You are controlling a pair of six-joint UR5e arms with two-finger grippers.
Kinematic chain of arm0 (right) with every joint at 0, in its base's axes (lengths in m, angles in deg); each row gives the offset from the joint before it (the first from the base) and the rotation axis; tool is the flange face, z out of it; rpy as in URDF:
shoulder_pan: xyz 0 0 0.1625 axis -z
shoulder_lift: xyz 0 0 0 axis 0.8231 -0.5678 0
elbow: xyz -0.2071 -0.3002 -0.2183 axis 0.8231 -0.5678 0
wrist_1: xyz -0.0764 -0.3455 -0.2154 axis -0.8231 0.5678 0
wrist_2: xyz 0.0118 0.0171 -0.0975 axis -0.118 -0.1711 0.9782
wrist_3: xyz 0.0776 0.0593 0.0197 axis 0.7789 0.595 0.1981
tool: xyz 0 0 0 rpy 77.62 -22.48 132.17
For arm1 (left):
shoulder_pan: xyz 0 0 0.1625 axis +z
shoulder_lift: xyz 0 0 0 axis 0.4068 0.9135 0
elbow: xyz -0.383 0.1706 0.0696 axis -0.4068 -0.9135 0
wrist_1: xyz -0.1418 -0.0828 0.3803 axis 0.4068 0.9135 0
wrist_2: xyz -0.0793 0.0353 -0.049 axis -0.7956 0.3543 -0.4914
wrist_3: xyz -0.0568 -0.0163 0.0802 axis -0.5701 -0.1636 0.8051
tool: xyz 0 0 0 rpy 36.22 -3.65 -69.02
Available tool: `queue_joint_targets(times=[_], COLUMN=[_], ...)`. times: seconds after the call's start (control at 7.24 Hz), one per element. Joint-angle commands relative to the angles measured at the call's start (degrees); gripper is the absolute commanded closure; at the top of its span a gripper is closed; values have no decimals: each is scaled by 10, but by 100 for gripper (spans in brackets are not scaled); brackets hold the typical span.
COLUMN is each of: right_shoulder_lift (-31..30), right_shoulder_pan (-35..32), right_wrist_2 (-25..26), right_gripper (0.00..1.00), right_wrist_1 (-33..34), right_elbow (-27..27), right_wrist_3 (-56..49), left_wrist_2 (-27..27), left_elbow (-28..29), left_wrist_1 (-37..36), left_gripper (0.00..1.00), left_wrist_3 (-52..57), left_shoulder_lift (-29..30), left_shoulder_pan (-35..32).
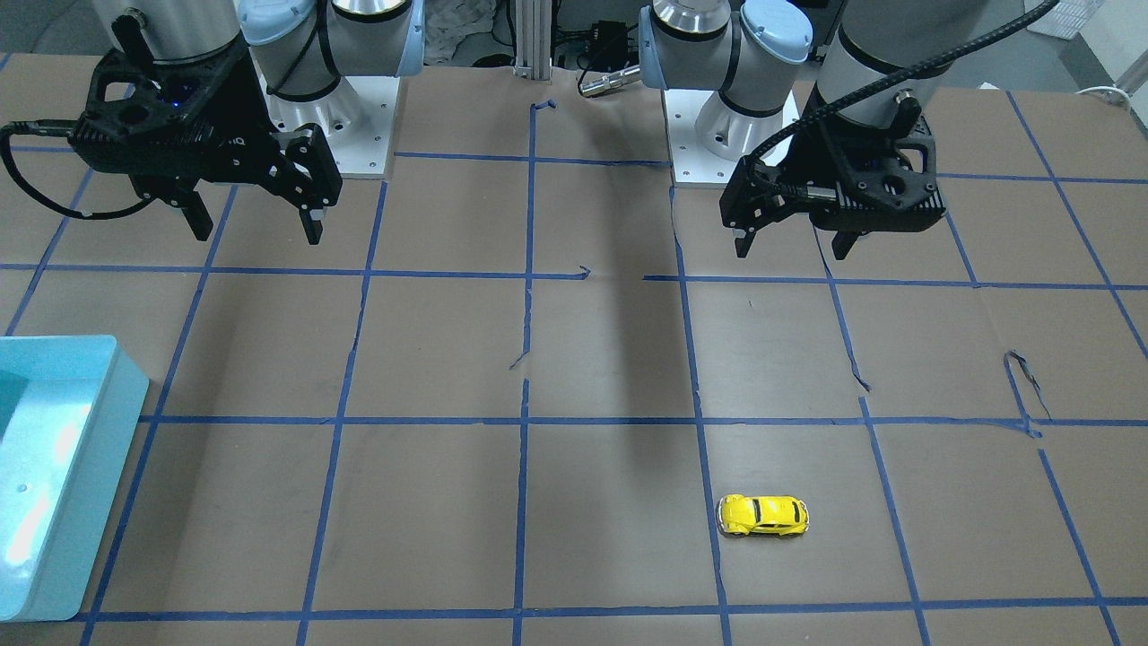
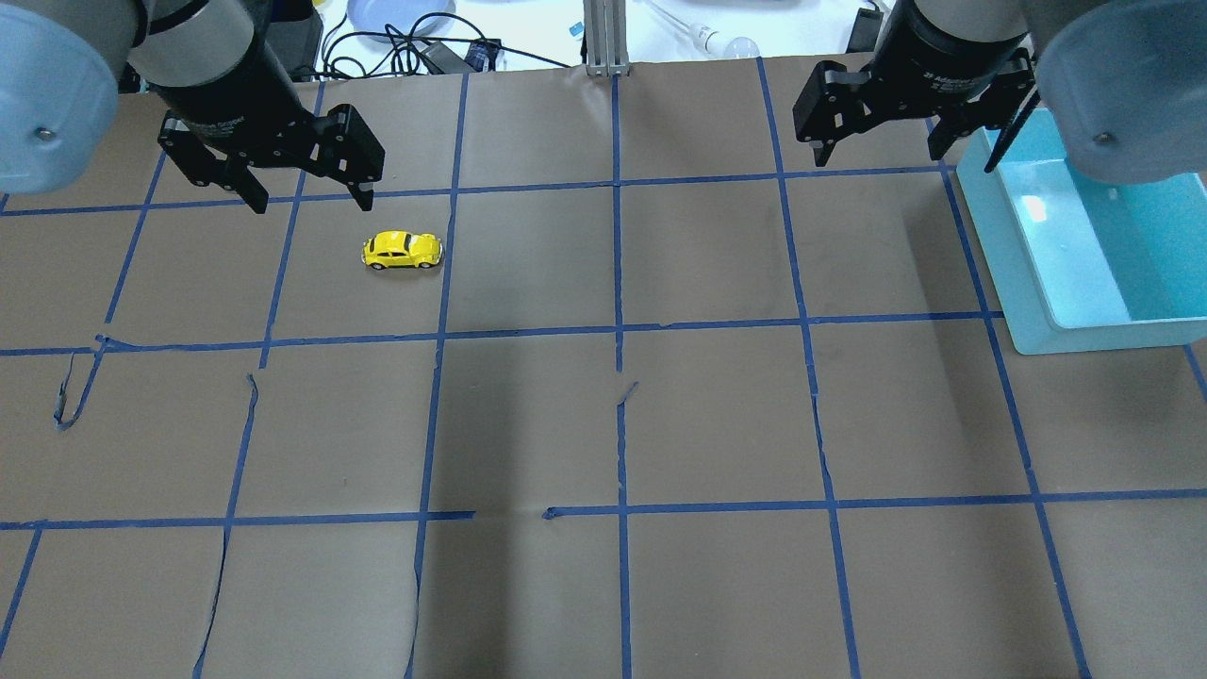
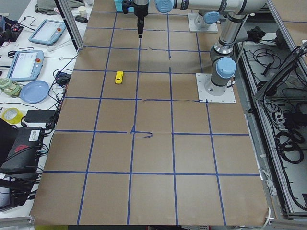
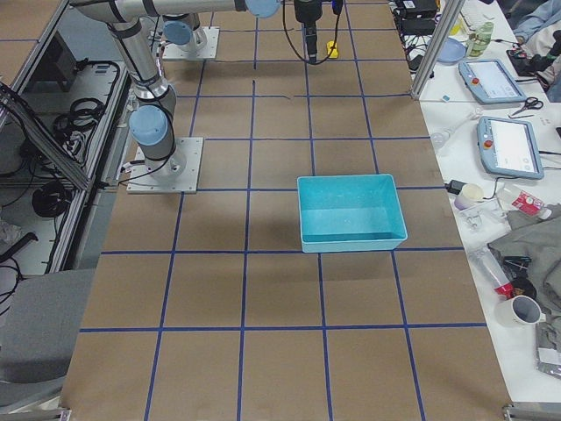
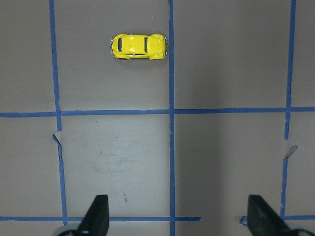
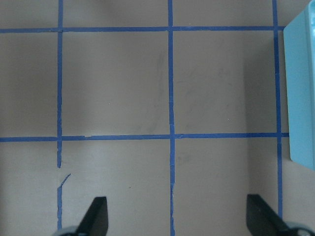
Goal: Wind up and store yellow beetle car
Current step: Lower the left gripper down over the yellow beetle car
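Your left tool (image 2: 309, 204) hangs released near the car (image 2: 403, 251) by the bench's (image 2: 603, 424) far edge, ready to grasp; your right tool (image 2: 877, 153) is released too.

We see the bright yellow beetle car (image 1: 763, 516) lower right, our black left gripper (image 1: 794, 244) upper right and right gripper (image 1: 257, 229) upper left, both spread wide, a light blue plastic bin (image 1: 90, 484) lower left

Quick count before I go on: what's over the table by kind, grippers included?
yellow beetle car: 1
light blue bin: 1
grippers: 2, the left gripper and the right gripper, both open
Total: 4
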Motion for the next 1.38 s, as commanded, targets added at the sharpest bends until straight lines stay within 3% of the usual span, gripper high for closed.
queue_joint_targets(times=[0.0,0.14,0.41,0.69,1.24], right_shoulder_lift=[1,1,-5,-4,-5], right_shoulder_pan=[-1,1,-1,2,-3], right_wrist_2=[0,-1,2,2,-1], right_gripper=[0,0,0,0,0], right_wrist_1=[0,0,-6,-6,-6], right_elbow=[0,0,0,0,0], right_wrist_3=[-1,0,-1,-1,-3], left_wrist_2=[0,-1,-5,-8,-57], left_elbow=[-15,-44,-93,-99,-94], left_wrist_1=[-64,-102,-206,-245,-318], left_gripper=[0,0,0,0,0], left_wrist_3=[-92,-134,-365,-560,-743], left_shoulder_lift=[19,26,50,83,194], left_shoulder_pan=[44,62,64,64,64])
